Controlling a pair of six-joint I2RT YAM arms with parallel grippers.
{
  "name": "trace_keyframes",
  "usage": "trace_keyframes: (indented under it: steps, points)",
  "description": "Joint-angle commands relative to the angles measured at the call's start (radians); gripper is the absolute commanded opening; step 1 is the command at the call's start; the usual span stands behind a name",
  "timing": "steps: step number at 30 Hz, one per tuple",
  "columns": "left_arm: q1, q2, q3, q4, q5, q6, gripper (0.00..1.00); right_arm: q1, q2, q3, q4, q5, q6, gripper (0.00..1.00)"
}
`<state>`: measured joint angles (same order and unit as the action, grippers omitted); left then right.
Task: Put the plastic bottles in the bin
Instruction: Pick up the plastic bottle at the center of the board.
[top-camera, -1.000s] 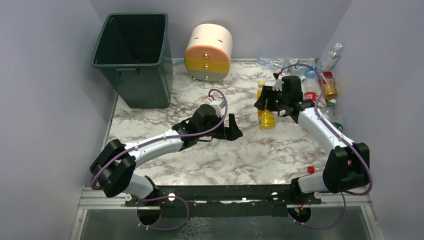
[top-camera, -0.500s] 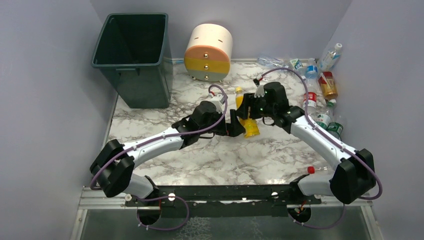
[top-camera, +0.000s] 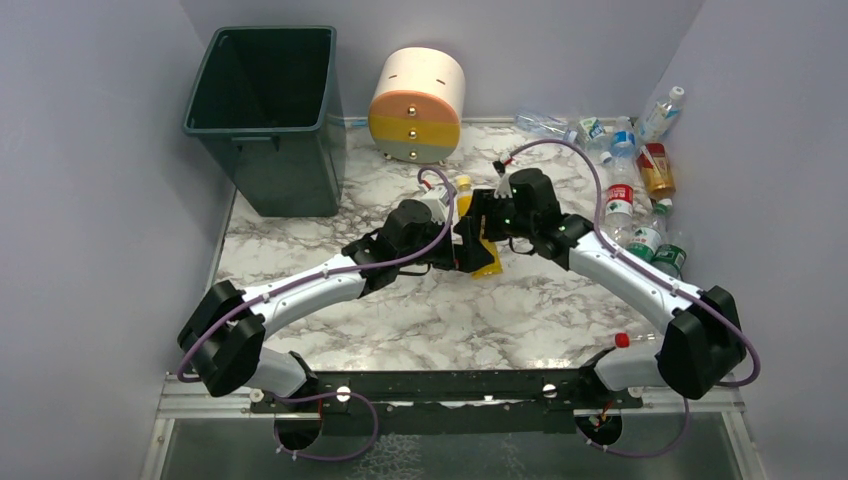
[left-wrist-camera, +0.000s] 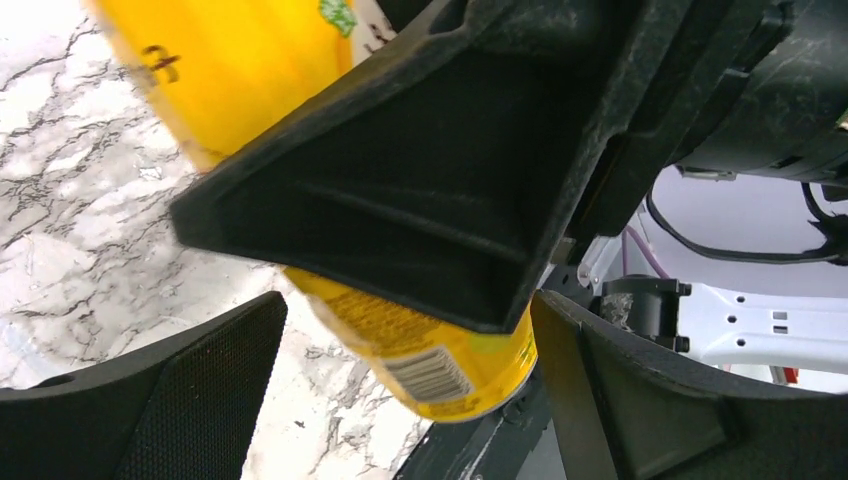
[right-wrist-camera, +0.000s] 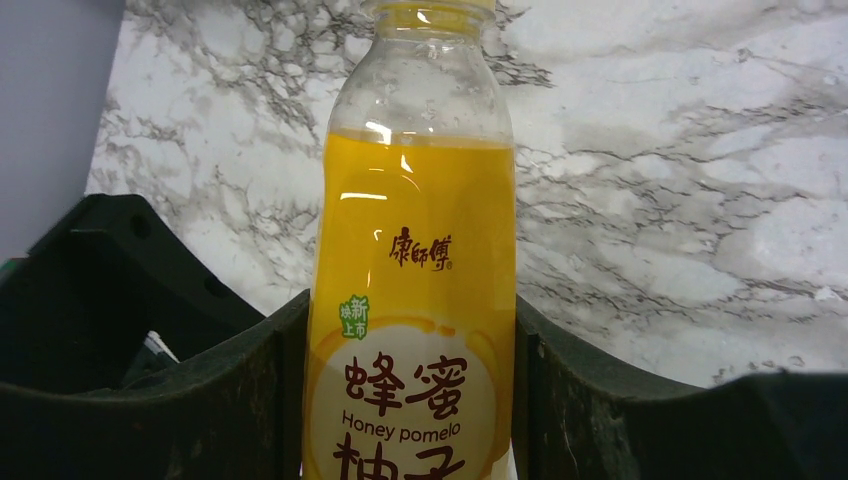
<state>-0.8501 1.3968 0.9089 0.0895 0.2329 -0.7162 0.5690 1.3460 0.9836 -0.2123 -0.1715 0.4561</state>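
Observation:
A yellow honey-pomelo plastic bottle (right-wrist-camera: 415, 300) is clamped round its label by my right gripper (right-wrist-camera: 415, 400). In the top view this bottle (top-camera: 487, 262) hangs over the table's middle, cap pointing to the back, in the right gripper (top-camera: 482, 222). My left gripper (top-camera: 466, 250) meets it there. In the left wrist view the bottle's base (left-wrist-camera: 440, 370) lies between the wide-open fingers of the left gripper (left-wrist-camera: 405, 395), with a right finger across it. Several other plastic bottles (top-camera: 622, 200) lie heaped at the back right. The dark green bin (top-camera: 290, 170) stands at the back left.
A round cream, yellow and grey drawer unit (top-camera: 415, 105) stands at the back, between the bin and the bottle heap. Grey walls close in both sides. The two forearms cross the marble table (top-camera: 440, 320) towards its middle.
My right arm has carried the yellow bottle leftwards from beside the heap to the table's middle. My left gripper has edged towards it, still open, and the bottle's base is now between its fingers.

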Motion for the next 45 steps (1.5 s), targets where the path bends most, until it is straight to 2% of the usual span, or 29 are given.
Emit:
trace_keyframes:
  steps: [1, 11, 21, 26, 30, 38, 41, 45]
  points:
    - [-0.007, -0.010, 0.049, 0.034, 0.032, -0.013, 0.99, 0.044, 0.023, 0.052, 0.073, 0.056, 0.057, 0.56]
    - [-0.012, -0.003, 0.055, 0.029, 0.027, -0.017, 0.97, 0.066, 0.020, 0.053, 0.099, 0.092, 0.086, 0.56]
    - [-0.012, 0.013, 0.062, 0.028, 0.028, -0.020, 0.76, 0.066, 0.004, 0.045, 0.109, 0.110, 0.095, 0.56]
    - [-0.012, 0.018, 0.057, 0.030, 0.029, -0.024, 0.60, 0.066, -0.006, 0.033, 0.116, 0.110, 0.102, 0.56]
    - [-0.012, 0.024, 0.054, 0.035, 0.032, -0.029, 0.54, 0.066, -0.013, 0.027, 0.124, 0.100, 0.111, 0.57]
    - [-0.012, 0.009, 0.046, 0.038, 0.018, -0.028, 0.53, 0.066, -0.016, 0.032, 0.106, 0.097, 0.124, 0.77]
    - [-0.012, 0.006, 0.043, 0.039, 0.017, -0.028, 0.53, 0.066, -0.016, 0.032, 0.112, 0.086, 0.136, 0.97]
    - [-0.012, -0.003, 0.039, 0.039, 0.010, -0.027, 0.53, 0.066, -0.014, 0.036, 0.112, 0.080, 0.149, 0.99]
